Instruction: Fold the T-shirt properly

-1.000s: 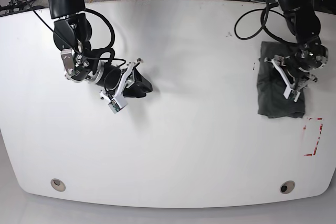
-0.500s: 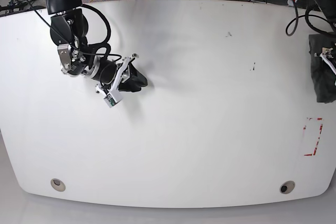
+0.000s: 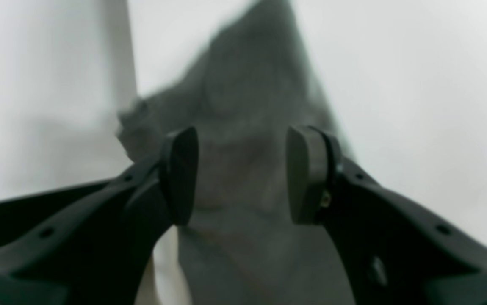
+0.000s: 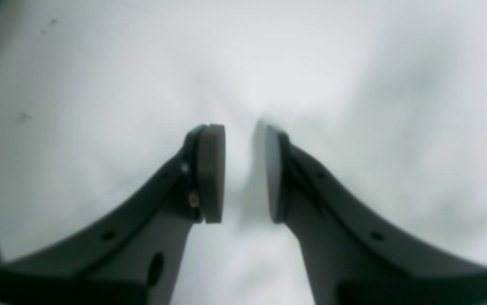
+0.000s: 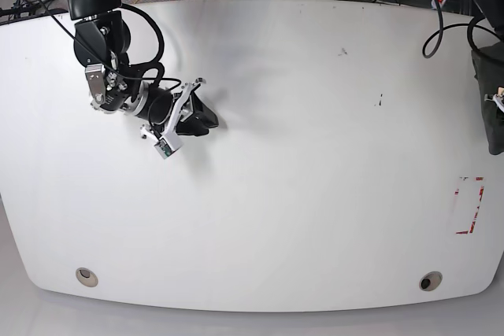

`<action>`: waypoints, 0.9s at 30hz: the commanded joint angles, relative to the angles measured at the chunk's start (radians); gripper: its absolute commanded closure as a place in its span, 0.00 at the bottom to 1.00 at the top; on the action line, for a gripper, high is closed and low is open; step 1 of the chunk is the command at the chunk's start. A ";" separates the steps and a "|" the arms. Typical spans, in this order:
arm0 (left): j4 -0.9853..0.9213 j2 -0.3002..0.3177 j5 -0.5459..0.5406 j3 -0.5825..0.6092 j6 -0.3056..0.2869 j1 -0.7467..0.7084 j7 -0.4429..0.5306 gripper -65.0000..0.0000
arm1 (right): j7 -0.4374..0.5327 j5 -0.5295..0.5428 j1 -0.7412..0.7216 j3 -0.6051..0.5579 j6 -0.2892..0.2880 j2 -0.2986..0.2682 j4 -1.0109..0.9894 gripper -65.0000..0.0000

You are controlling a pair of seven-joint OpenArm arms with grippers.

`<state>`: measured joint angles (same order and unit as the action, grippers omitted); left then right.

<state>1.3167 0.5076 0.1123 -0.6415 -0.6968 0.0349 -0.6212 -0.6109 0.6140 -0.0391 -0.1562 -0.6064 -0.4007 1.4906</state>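
Observation:
The T-shirt (image 5: 494, 125) is a dark grey folded bundle at the table's far right, mostly cut off by the edge of the base view. In the left wrist view the T-shirt (image 3: 247, 84) looks blurred and fills the gap between my left gripper's (image 3: 242, 142) pads, which hold the thick fold. My right gripper (image 5: 208, 120) lies low over the bare table at the left, far from the cloth. In its own view the right gripper (image 4: 244, 133) shows a narrow gap with nothing in it.
The white table (image 5: 315, 163) has a red tape mark (image 5: 470, 205) near its right edge. Two round holes (image 5: 87, 276) (image 5: 430, 281) sit near the front edge. Cables and equipment crowd the back edge.
The T-shirt has travelled right with my left gripper, from well inside the table to the edge of the base view. My right arm has drawn back slightly up and left.

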 commanded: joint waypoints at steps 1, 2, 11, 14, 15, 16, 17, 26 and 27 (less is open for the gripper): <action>0.096 -0.039 -0.012 0.001 -0.001 0.010 0.016 0.53 | 0.079 -0.067 -0.017 0.008 0.001 -0.011 0.020 0.77; 0.134 -0.073 -0.012 0.001 -0.001 0.010 0.017 0.53 | 0.119 -0.124 -0.012 0.008 0.003 -0.010 0.018 0.77; 0.251 -0.287 -0.012 0.159 0.096 -0.094 0.307 0.53 | 0.489 -0.544 0.066 0.149 0.053 0.072 -0.029 0.76; 0.197 -0.332 -0.010 0.251 0.262 -0.149 0.490 0.53 | 0.626 -0.652 0.083 0.249 0.055 0.118 -0.083 0.76; 0.188 -0.340 -0.010 0.277 0.311 -0.171 0.536 0.53 | 0.662 -0.675 0.092 0.275 0.056 0.125 -0.095 0.76; 0.188 -0.344 -0.010 0.299 0.349 -0.189 0.571 0.53 | 0.693 -0.691 0.100 0.295 0.058 0.131 -0.103 0.76; 0.191 -0.353 -0.010 0.326 0.406 -0.217 0.616 0.53 | 0.738 -0.705 0.109 0.326 0.058 0.139 -0.114 0.76; 0.383 -0.470 -0.010 0.434 0.529 -0.465 0.686 0.53 | 0.761 -0.616 0.293 0.381 0.058 0.101 -0.054 0.76; 0.418 -0.493 -0.010 0.437 0.529 -0.514 0.686 0.53 | 0.761 -0.586 0.336 0.381 0.059 0.085 -0.031 0.76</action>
<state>1.6730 0.0326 0.1085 -0.2043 -0.1726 -0.4503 0.0418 0.1104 -0.0330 0.2592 0.2169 -0.5495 -0.2817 1.3960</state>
